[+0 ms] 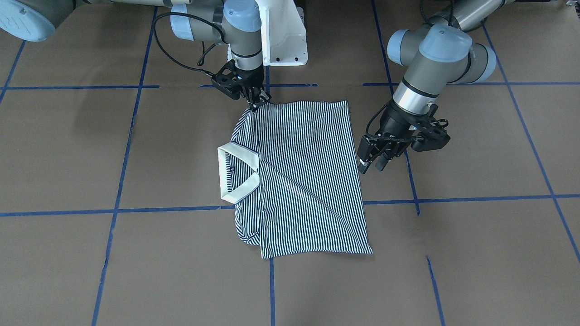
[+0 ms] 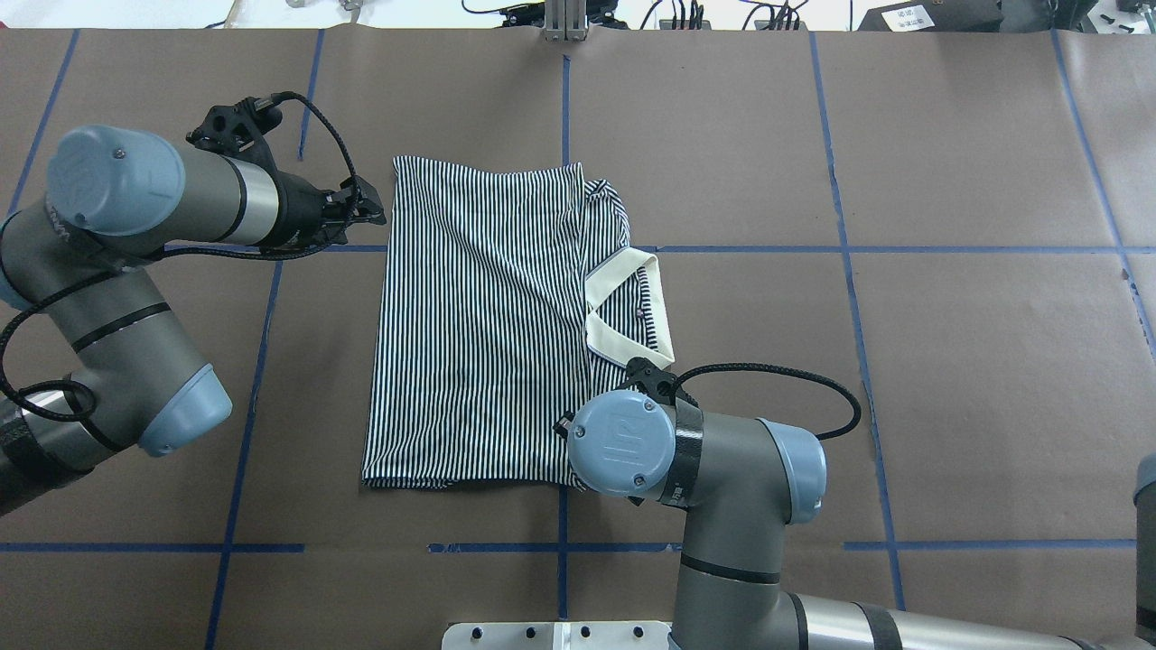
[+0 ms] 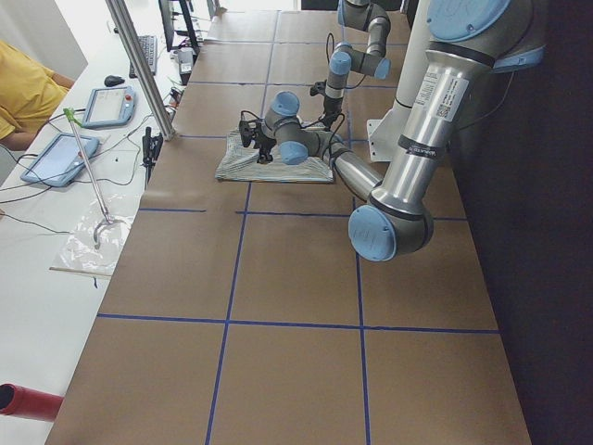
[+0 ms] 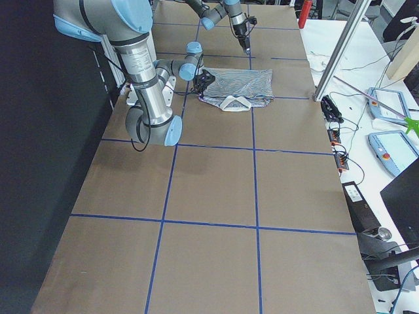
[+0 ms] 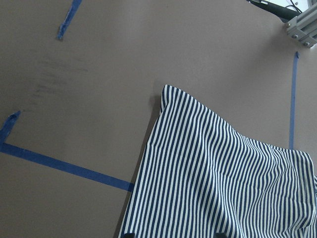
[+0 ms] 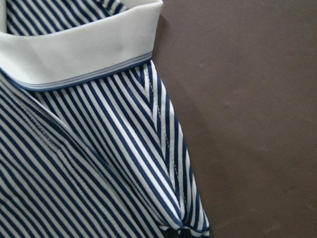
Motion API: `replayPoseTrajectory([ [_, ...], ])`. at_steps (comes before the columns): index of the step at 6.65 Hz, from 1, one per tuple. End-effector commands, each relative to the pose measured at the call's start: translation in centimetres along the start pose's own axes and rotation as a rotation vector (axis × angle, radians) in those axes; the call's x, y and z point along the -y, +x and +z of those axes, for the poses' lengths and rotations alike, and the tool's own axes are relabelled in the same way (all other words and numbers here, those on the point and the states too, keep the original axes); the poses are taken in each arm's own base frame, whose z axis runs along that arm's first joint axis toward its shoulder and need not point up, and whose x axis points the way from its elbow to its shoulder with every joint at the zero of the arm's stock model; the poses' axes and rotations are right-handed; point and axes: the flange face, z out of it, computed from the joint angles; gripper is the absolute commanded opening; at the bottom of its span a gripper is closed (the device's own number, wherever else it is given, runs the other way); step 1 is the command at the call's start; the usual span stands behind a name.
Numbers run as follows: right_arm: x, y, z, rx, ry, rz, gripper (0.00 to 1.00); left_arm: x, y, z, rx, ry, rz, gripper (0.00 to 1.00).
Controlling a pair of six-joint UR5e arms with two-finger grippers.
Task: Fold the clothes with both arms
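I am looking at a tabletop covered in brown paper and marked into large squares by blue tape lines. Along the edge opposite the robot runs a white bench with a blue-framed tablet and loose cables on it. An aluminium post rises at that edge. Someone in a yellow shirt is at the bench. A red cylinder lies near the tabletop's corner. Behind the robot's edge I see only a black backdrop. The light is even and the shadows are soft.

Overhead and front cameras on opposite sides, both over the shirt; wrist cameras close-up.
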Motion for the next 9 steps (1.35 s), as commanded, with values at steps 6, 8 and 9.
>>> replayPoseTrajectory([
  [6, 1.6, 2.1, -2.2, 0.023, -0.015, -0.005, 0.00, -26.4, -3.2, -2.1, 0.147, -0.088, -0.281, 0.62],
  [8, 1.6, 2.1, -2.2, 0.024, -0.015, -0.007, 0.00, -26.5, -4.6, -1.4, 0.174, -0.067, -0.297, 0.62],
  [9, 1.6, 2.1, -2.2, 0.023, -0.015, -0.008, 0.00, -26.8, -4.5, -1.3, 0.175, -0.072, -0.290, 0.62],
])
